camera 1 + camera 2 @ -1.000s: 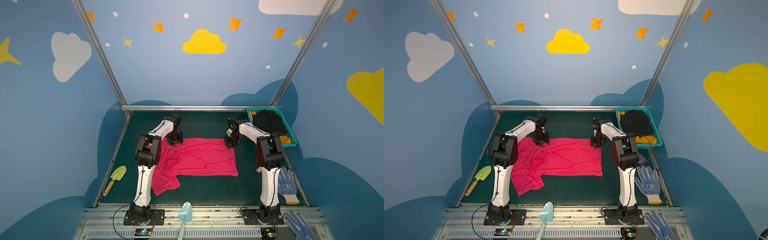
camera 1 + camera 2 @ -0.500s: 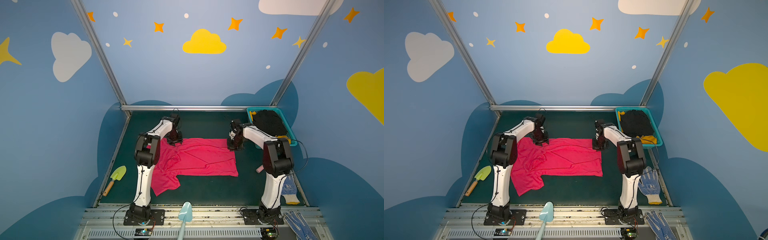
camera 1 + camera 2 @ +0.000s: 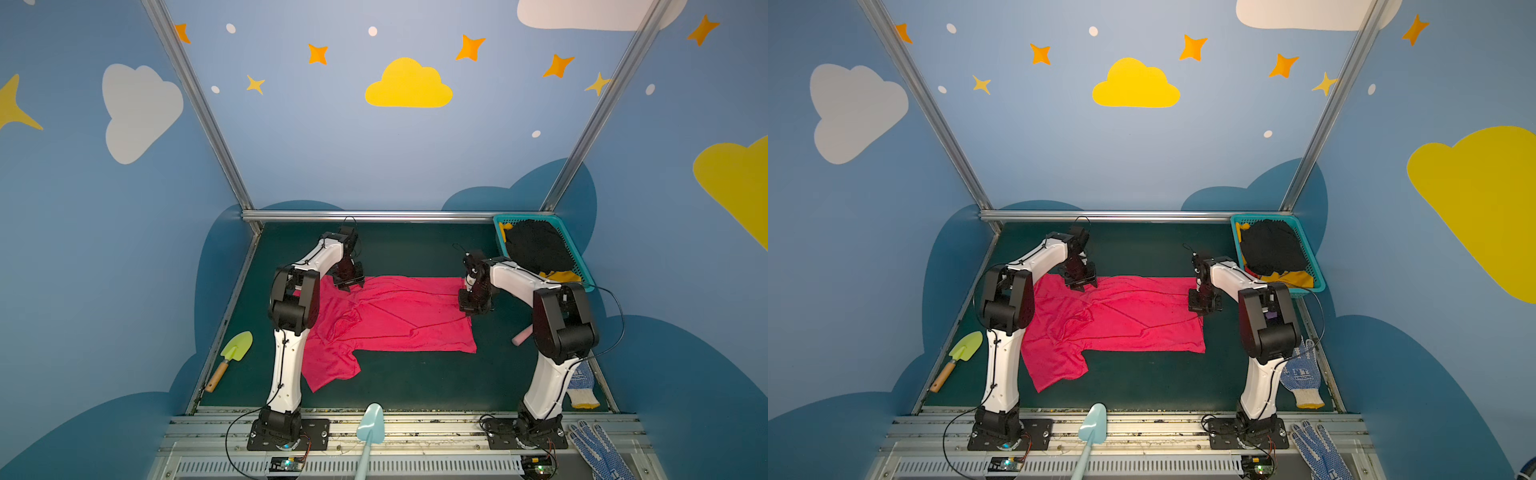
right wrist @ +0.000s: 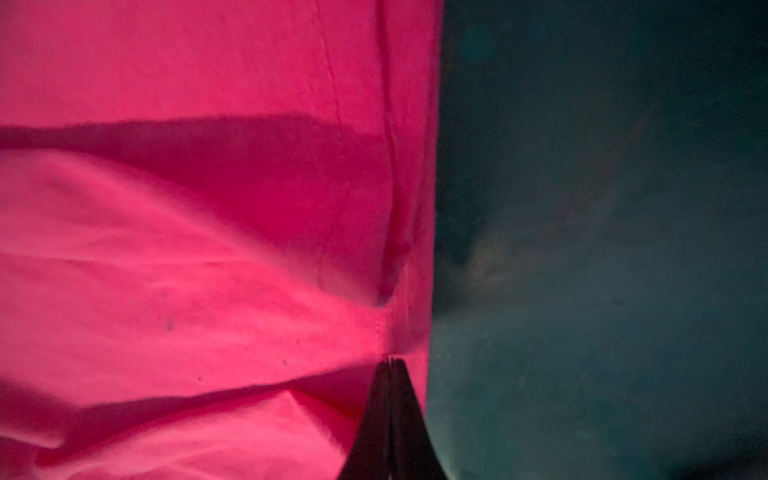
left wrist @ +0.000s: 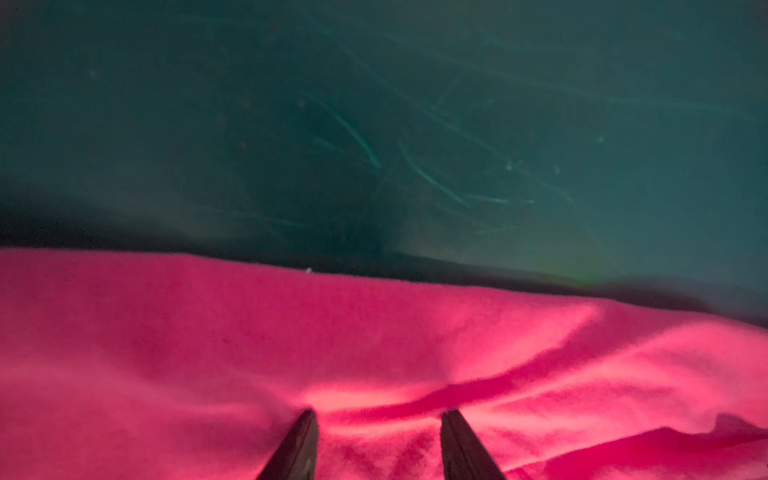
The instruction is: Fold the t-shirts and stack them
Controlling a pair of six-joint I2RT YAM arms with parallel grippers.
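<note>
A bright pink-red t-shirt [image 3: 395, 320] [image 3: 1121, 320] lies spread and creased on the dark green table, one sleeve trailing toward the near left. My left gripper [image 3: 349, 286] [image 3: 1080, 284] is at its far left corner. In the left wrist view this gripper [image 5: 380, 415] is open, both fingertips resting on the cloth [image 5: 208, 353]. My right gripper [image 3: 471, 309] [image 3: 1202, 309] stands on the shirt's right edge. Seen from the right wrist, it [image 4: 390, 361] is shut, its tip on the hem [image 4: 411, 208]; no pinched cloth shows. A black t-shirt [image 3: 536, 245] and a mustard-yellow one [image 3: 559, 275] lie in the basket.
A teal basket [image 3: 523, 217] stands at the far right corner. Dotted work gloves [image 3: 582, 382] [image 3: 602, 449] lie near right, with a small pink object [image 3: 521, 336] behind the right arm. A green trowel [image 3: 235, 351] lies near left, a light blue one [image 3: 370, 424] at the front rail.
My shut right gripper has slid along the shirt's right edge from the far corner toward the near side. The left gripper and the shirt have hardly moved.
</note>
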